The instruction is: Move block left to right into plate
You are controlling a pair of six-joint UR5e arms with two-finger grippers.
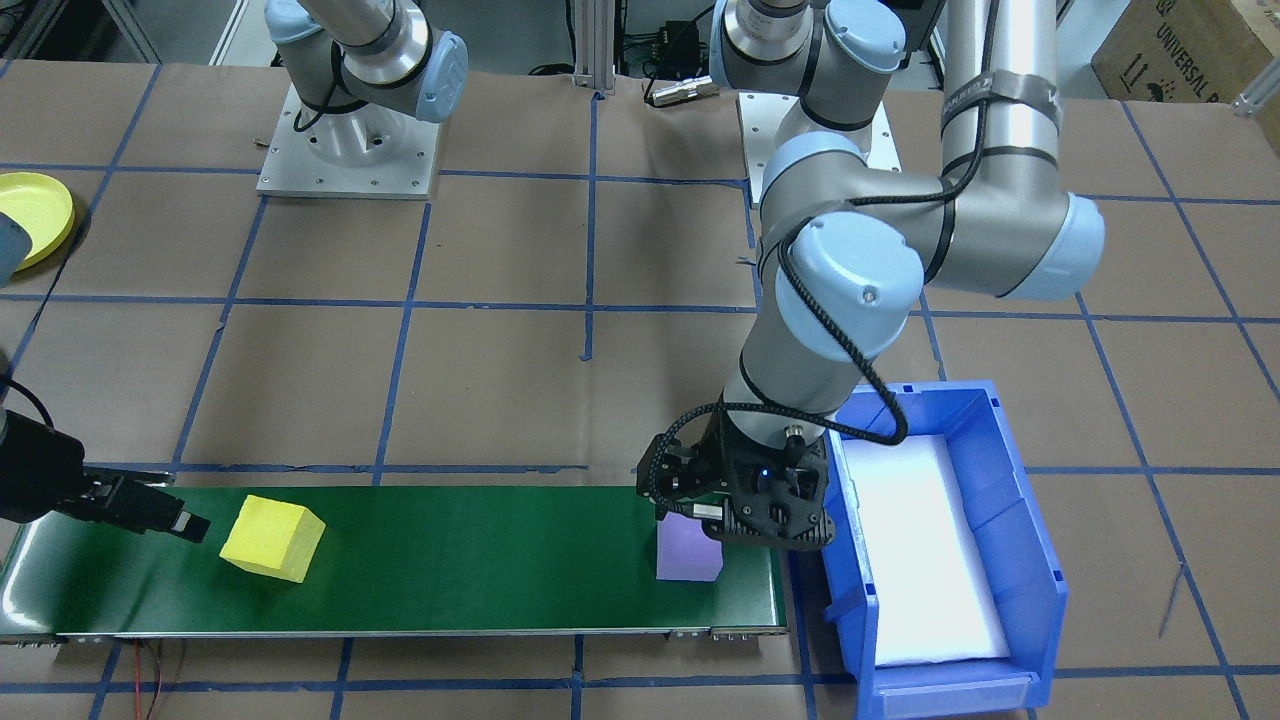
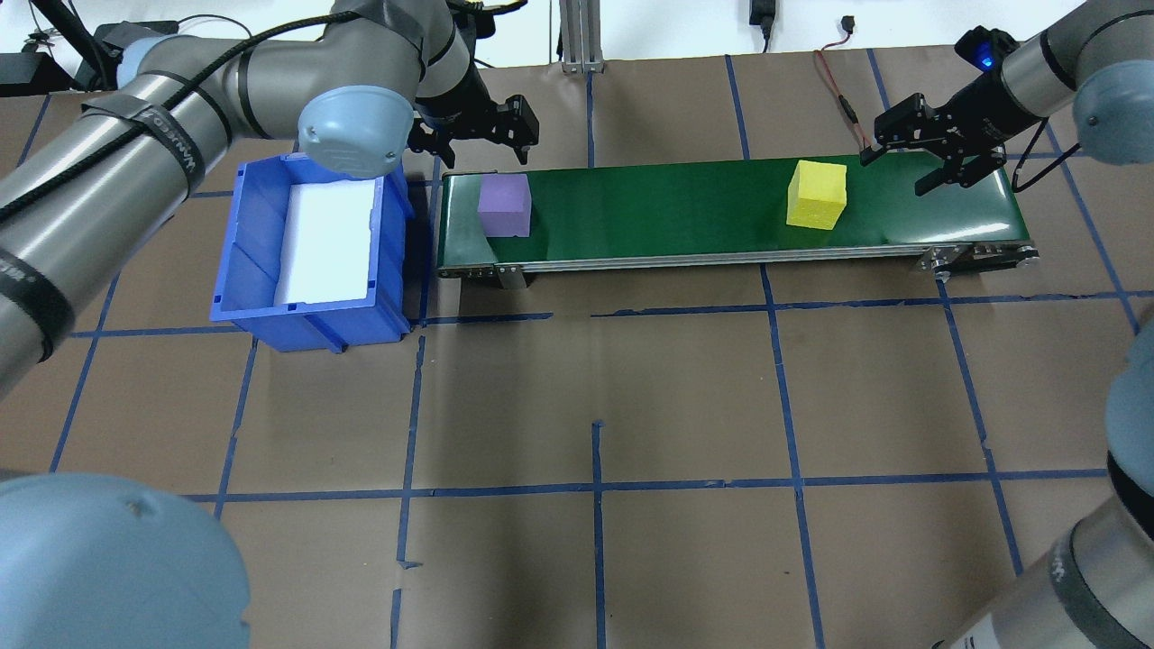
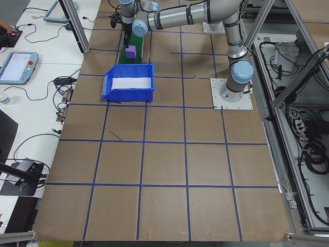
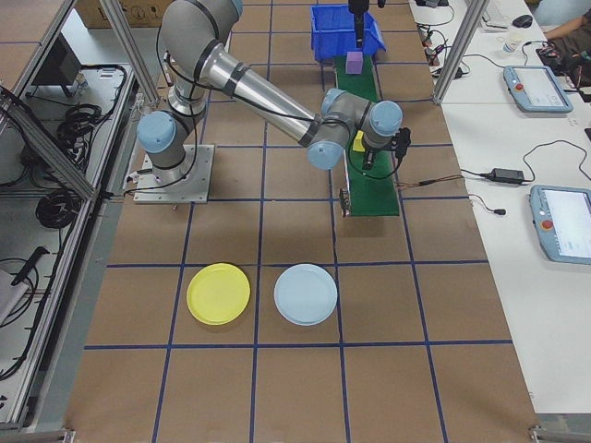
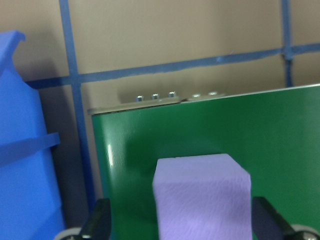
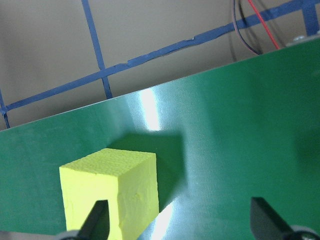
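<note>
A purple block [image 2: 503,205] sits at the left end of a green belt [image 2: 676,212], beside the blue bin. My left gripper [image 2: 482,149] hangs open just above it; in the left wrist view the purple block [image 5: 200,197] shows between the two fingers [image 5: 97,222]. A yellow block [image 2: 817,194] stands near the belt's right end. My right gripper [image 2: 906,167] is open beside it, off to the block's right, holding nothing. The yellow block [image 6: 110,192] lies near one finger in the right wrist view. The yellow plate [image 4: 218,293] rests on the table, far from the belt.
A large blue bin [image 2: 252,243] with a white liner stands against the belt's left end. A pale blue plate [image 4: 306,293] lies next to the yellow one. Red and black wires [image 2: 834,81] trail behind the belt's right end.
</note>
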